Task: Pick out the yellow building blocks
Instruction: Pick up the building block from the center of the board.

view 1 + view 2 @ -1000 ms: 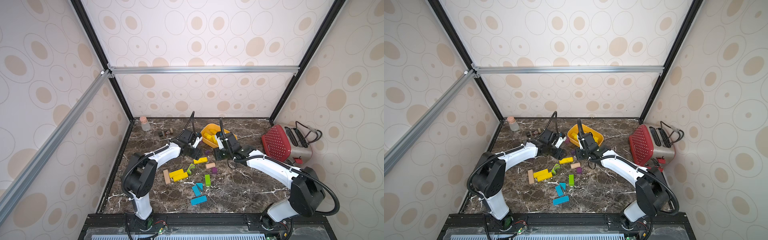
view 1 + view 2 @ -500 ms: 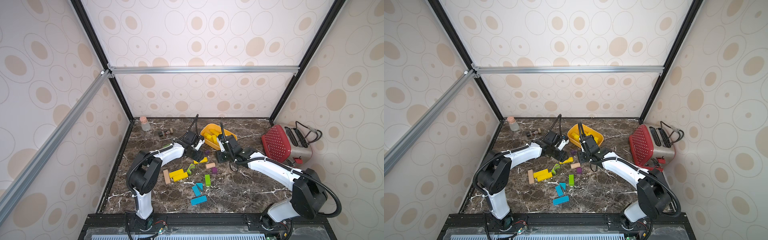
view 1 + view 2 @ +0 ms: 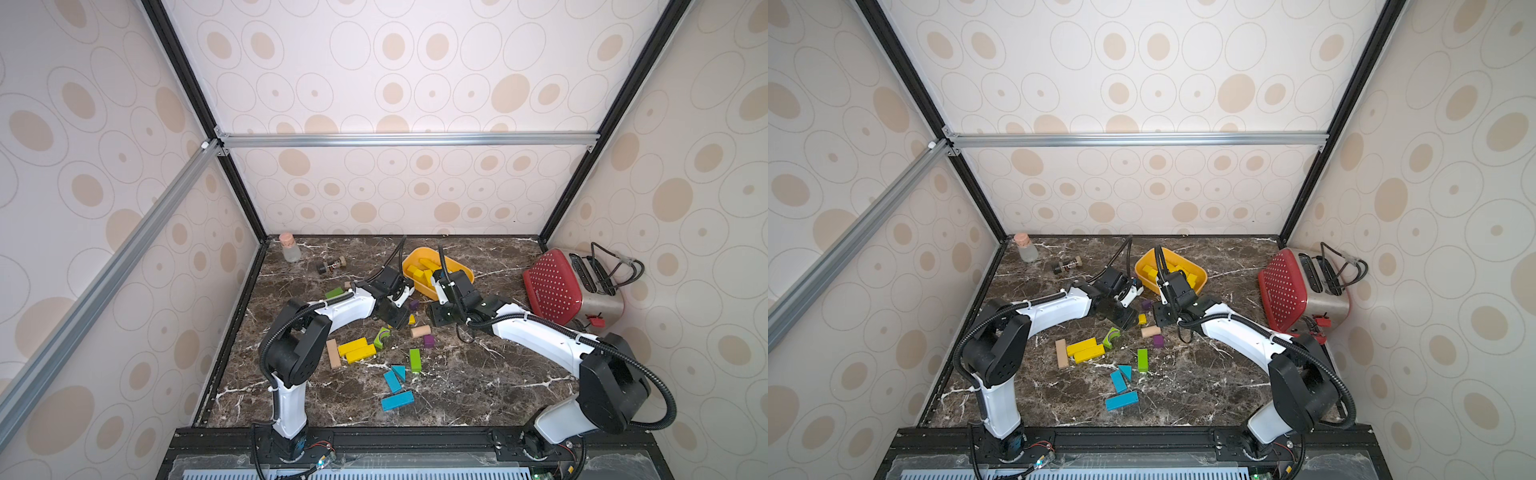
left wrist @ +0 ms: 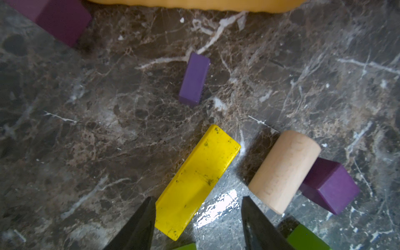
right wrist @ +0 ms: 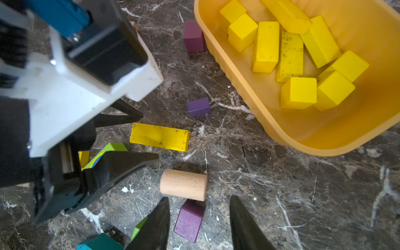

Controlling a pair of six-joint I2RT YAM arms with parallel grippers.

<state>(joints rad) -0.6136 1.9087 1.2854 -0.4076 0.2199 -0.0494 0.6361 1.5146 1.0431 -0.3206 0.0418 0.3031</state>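
A yellow bar (image 4: 197,181) lies flat on the marble with its near end between the fingers of my left gripper (image 4: 198,198). The jaws are open; one finger touches the bar's corner and the other stands clear of it. In both top views the gripper (image 3: 401,318) covers most of that bar (image 3: 1142,318). Two more yellow bars (image 3: 356,350) lie side by side nearer the front. Several yellow building blocks (image 5: 290,56) sit in the orange-yellow tub (image 5: 324,149). My right gripper (image 5: 199,198) hangs open and empty above a purple block (image 5: 189,219).
A wooden cylinder (image 4: 283,171) lies right beside the yellow bar, touching the purple block (image 4: 329,186). A small purple block (image 4: 193,79), a green arch (image 3: 382,336), a green bar (image 3: 414,360), blue blocks (image 3: 397,401) and a wooden bar (image 3: 333,353) are scattered about. A red toaster (image 3: 552,291) stands at the right, a corked bottle (image 3: 289,248) at the back left.
My left gripper has come forward from beside the tub down onto the yellow bar, and its jaws have narrowed. The right gripper has shifted slightly toward the blocks.
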